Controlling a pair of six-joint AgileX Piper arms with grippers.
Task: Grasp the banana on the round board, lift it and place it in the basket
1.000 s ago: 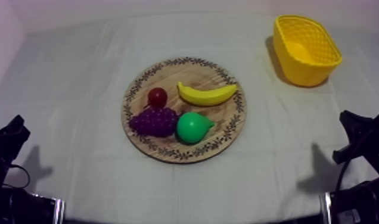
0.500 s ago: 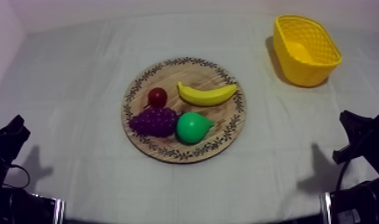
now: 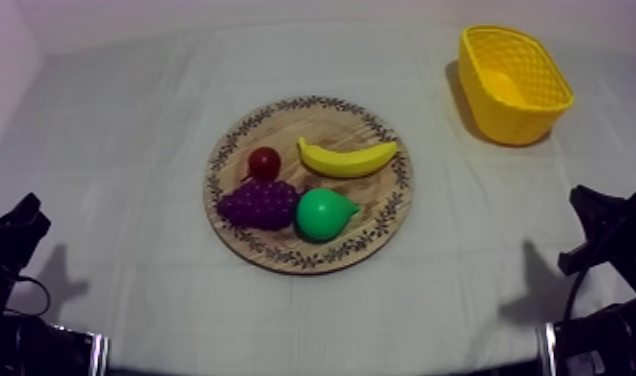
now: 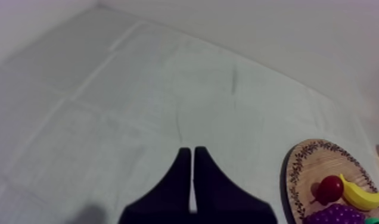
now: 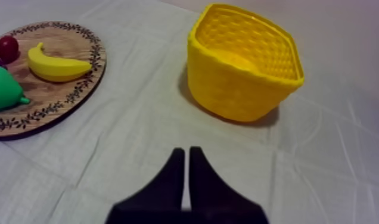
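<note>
A yellow banana [image 3: 347,158] lies on the far right part of the round wooden board [image 3: 382,215], also seen as the banana [image 5: 56,65] on the board [image 5: 78,89] in the right wrist view. The yellow basket [image 3: 513,82] stands at the far right of the table, and nothing lies in the basket [image 5: 242,65]. My left gripper [image 3: 22,222] hangs well above the table at the left edge, shut, its fingers [image 4: 181,179] a narrow wedge over bare cloth. My right gripper [image 3: 587,215] hangs well above the table at the right edge, shut, fingers [image 5: 177,173] together short of the basket.
On the board also lie a small red fruit [image 3: 264,162], purple grapes [image 3: 259,203] and a green pear [image 3: 324,213]. The cloth [image 3: 132,140] spreads wide on the left and in front of the board.
</note>
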